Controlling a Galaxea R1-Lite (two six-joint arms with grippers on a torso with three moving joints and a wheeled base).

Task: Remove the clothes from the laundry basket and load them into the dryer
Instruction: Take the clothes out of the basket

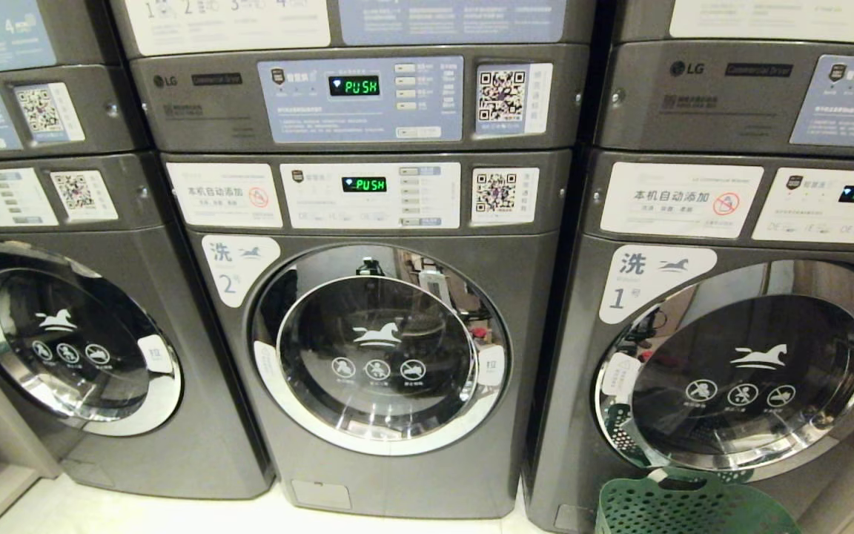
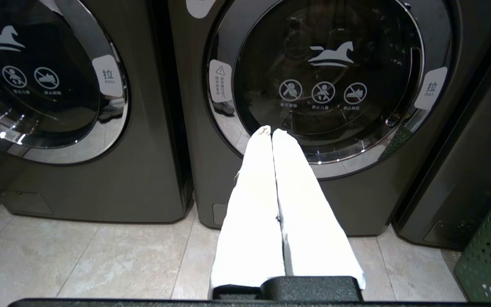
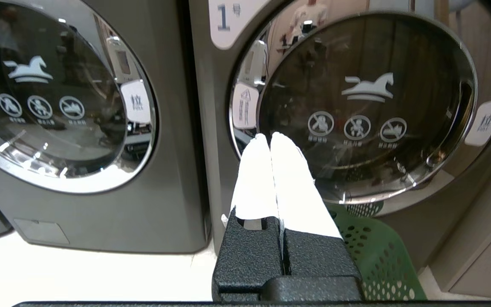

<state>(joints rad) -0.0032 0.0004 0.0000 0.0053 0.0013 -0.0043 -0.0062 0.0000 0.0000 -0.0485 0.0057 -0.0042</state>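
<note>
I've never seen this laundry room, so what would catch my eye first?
A row of grey front-loading machines fills the head view, doors shut, the middle one marked 2 showing a green PUSH display. A green perforated laundry basket stands on the floor before machine 1 at the right. Both the left gripper and the right gripper are shut and hold nothing.

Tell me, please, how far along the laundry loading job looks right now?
Nothing looks done: the machine doors, like the middle door, are closed, and the green laundry basket stands by the right-hand machine. Nothing is in hand: the left gripper and right gripper are shut and empty. Opening a door and moving the clothes all remains.
</note>
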